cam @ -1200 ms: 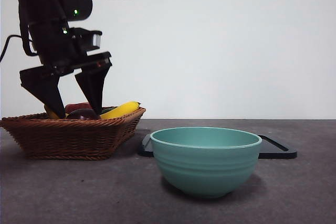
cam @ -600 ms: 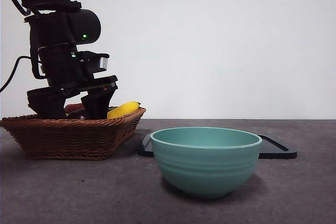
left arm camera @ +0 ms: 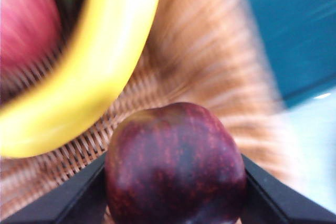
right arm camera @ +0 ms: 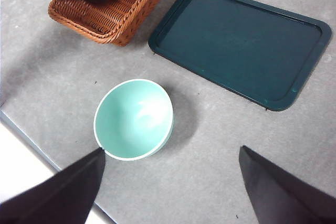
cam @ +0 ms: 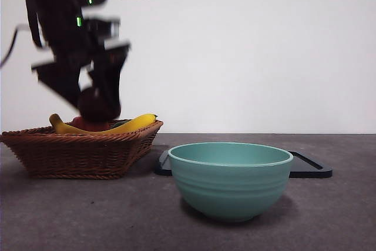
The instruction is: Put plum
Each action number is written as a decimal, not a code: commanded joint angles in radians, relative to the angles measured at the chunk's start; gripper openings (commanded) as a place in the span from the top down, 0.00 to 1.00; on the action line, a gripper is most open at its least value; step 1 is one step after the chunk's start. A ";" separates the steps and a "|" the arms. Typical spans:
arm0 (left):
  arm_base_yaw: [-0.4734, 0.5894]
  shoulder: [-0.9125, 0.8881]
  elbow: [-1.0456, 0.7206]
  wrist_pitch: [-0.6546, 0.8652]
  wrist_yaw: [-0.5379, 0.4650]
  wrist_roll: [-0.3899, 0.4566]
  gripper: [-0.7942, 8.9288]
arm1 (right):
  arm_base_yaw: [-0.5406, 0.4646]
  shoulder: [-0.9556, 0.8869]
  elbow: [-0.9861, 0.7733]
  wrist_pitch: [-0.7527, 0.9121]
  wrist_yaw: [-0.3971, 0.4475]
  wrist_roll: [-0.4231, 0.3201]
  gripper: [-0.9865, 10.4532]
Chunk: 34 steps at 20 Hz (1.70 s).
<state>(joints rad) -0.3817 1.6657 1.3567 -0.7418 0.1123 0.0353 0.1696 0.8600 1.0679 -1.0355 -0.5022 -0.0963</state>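
Note:
My left gripper (cam: 97, 107) is shut on the dark maroon plum (cam: 97, 106) and holds it just above the wicker basket (cam: 82, 151) at the left of the front view. In the left wrist view the plum (left arm camera: 176, 166) sits between my two black jaws, over the basket weave (left arm camera: 210, 66). The teal bowl (cam: 230, 179) stands at front centre and also shows in the right wrist view (right arm camera: 134, 119). My right gripper (right arm camera: 170, 182) is open and empty, high above the table near the bowl.
A yellow banana (cam: 132, 124) and a lighter red fruit (left arm camera: 23, 22) lie in the basket. A dark teal tray (right arm camera: 239, 43) lies flat behind the bowl, next to the basket (right arm camera: 113, 14).
My left gripper went down into the basket, shut on the plum, and has now risen with it above the rim. The bowl and tray have not moved.

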 commanded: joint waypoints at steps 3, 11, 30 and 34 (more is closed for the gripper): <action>-0.103 -0.130 0.028 -0.026 0.133 -0.003 0.67 | 0.003 0.008 0.020 0.009 -0.003 0.011 0.56; -0.402 -0.076 0.028 -0.018 0.150 0.029 0.67 | 0.003 0.008 0.020 0.009 -0.003 0.018 0.56; -0.564 0.230 0.028 0.061 -0.011 0.136 0.67 | 0.003 0.008 0.020 0.009 -0.003 0.018 0.56; -0.566 0.230 0.028 0.047 -0.011 0.136 0.55 | 0.003 0.008 0.020 0.009 -0.003 0.018 0.56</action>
<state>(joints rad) -0.9344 1.8778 1.3643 -0.7006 0.1028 0.1600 0.1696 0.8600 1.0679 -1.0355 -0.5022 -0.0879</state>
